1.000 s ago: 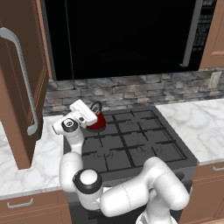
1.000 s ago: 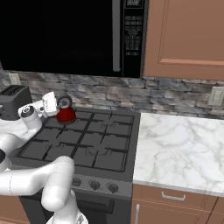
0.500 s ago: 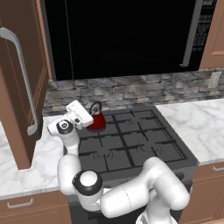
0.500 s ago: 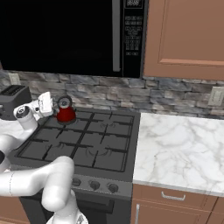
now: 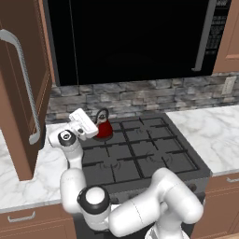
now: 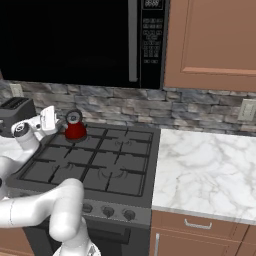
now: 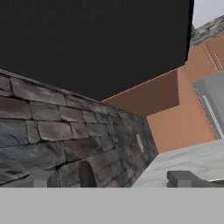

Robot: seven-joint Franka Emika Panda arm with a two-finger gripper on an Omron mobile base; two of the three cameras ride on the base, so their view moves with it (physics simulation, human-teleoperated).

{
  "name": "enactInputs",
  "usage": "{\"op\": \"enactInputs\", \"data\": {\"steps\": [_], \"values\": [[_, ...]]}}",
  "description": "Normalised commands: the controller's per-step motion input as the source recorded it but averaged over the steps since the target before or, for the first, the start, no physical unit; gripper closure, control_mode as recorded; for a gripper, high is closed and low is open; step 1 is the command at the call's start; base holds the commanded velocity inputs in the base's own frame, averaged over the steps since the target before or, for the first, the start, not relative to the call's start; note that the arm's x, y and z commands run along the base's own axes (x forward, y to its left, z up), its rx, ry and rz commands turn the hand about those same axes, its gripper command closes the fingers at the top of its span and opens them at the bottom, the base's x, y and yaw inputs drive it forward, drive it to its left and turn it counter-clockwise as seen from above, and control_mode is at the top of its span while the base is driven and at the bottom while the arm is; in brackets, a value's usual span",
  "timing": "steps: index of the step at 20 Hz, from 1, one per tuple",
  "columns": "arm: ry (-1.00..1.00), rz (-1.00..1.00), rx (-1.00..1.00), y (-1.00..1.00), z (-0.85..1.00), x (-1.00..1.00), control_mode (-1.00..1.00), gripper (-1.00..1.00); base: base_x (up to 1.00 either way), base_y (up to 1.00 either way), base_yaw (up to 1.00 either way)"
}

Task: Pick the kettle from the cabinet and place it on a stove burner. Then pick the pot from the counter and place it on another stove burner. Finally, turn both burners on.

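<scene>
Kettle (image 5: 103, 127) in my left base view: red, upright on the cooktop's (image 5: 140, 154) far-left burner, at about 10 o'clock from the cooktop's middle. My pincer (image 5: 93, 127) sits just left of it, at the kettle's 9 o'clock, close beside the body; I can't tell if it touches. White hand (image 5: 81, 123) tilts up from the wrist. Bench (image 5: 28, 172) of white marble runs left of the cooktop, more bench (image 5: 205, 130) at 3 o'clock. Brown cabinet door (image 5: 21, 88) with a silver handle stands open at 9 o'clock. Black microwave (image 5: 130, 42) hangs at 12 o'clock above a grey stone backsplash (image 5: 140, 95).

Right base view: kettle (image 6: 75, 127) at the far-left corner of the cooktop (image 6: 95, 160), black handle arched on top. Pincer (image 6: 59, 121) at the kettle's 9 o'clock, kettle not lifted, resting on the grate. Dark grey toaster (image 6: 15, 112) stands behind the arm at 9 o'clock. Row of round knobs (image 6: 107, 212) along the cooktop's front. Marble bench (image 6: 210, 170) at 3 o'clock, brown wall cabinet (image 6: 215, 45) at 1 o'clock.

Hand view: rolled picture, stone backsplash (image 7: 52, 135) and black microwave (image 7: 87, 39) ahead. Fingertips (image 7: 43, 179) low at 7 and 5 o'clock, spread wide, nothing gripped between them. Dark arched shape (image 7: 86, 175) between the tips at 6 o'clock, too cut off to name.
</scene>
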Motion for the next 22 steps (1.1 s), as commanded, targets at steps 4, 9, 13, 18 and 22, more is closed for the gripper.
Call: {"op": "enactInputs", "data": {"steps": [4, 9, 13, 18, 22], "values": [[0.00, 0.00, 0.00, 0.00, 0.11, -0.25, -1.00, -1.00, 0.00, 0.00, 0.00], [0.00, 0.00, 0.01, -0.01, 0.23, -0.22, -1.00, -1.00, 0.00, 0.00, 0.00], [0.01, 0.00, 0.01, -0.07, 0.25, -0.16, -1.00, -1.00, 0.00, 0.00, 0.00], [0.03, 0.00, 0.07, -0.16, 0.26, -0.14, -1.00, -1.00, 0.00, 0.00, 0.00], [0.02, 0.00, 0.12, -0.16, 0.17, -0.18, -1.00, -1.00, 0.00, 0.00, 0.00]]}}
